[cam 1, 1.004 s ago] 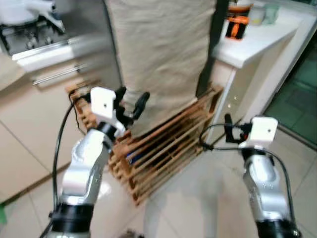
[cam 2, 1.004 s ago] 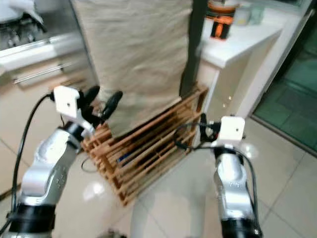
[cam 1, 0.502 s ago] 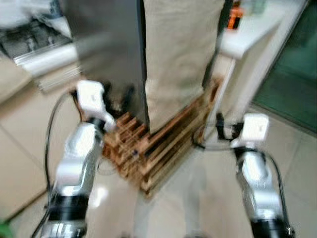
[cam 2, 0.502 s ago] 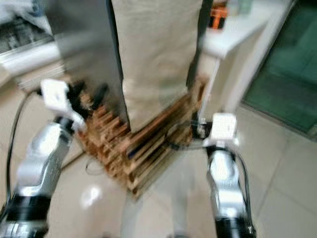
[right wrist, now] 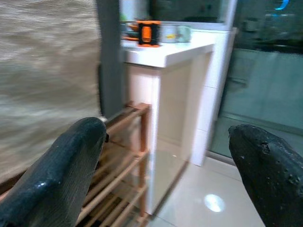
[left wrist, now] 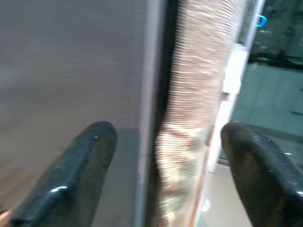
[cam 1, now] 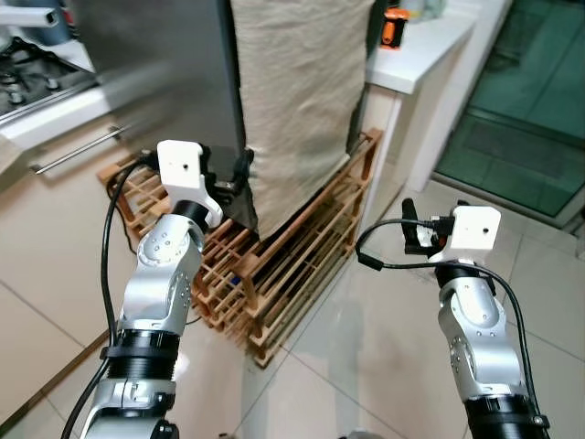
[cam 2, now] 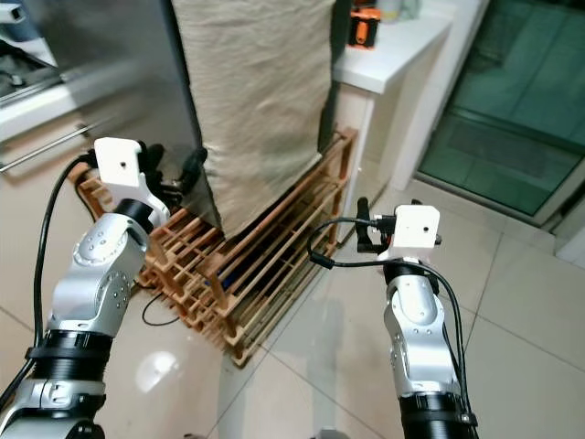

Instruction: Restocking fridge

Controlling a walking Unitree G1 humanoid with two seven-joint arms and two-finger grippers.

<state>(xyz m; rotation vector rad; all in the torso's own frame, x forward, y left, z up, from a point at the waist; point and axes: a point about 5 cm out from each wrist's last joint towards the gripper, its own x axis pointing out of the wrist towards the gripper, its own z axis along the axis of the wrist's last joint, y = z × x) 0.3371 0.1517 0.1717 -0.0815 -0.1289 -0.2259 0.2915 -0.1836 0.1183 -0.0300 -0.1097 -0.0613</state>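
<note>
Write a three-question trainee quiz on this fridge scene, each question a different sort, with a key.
1. True or false: the left gripper has its open fingers on either side of the grey fridge door's edge.
2. What lies under the beige cloth? A) blue crate B) wooden slatted rack C) metal bin
3. Fill in: the right gripper is open and holds ____.

Key: 1 true; 2 B; 3 nothing.

A beige cloth (cam 1: 302,91) hangs over a wooden rack (cam 1: 292,265) on the tiled floor (cam 1: 384,366). An orange item (cam 1: 394,26) stands on the white counter (cam 1: 430,50); a stove (cam 1: 27,78) lies far left.
</note>
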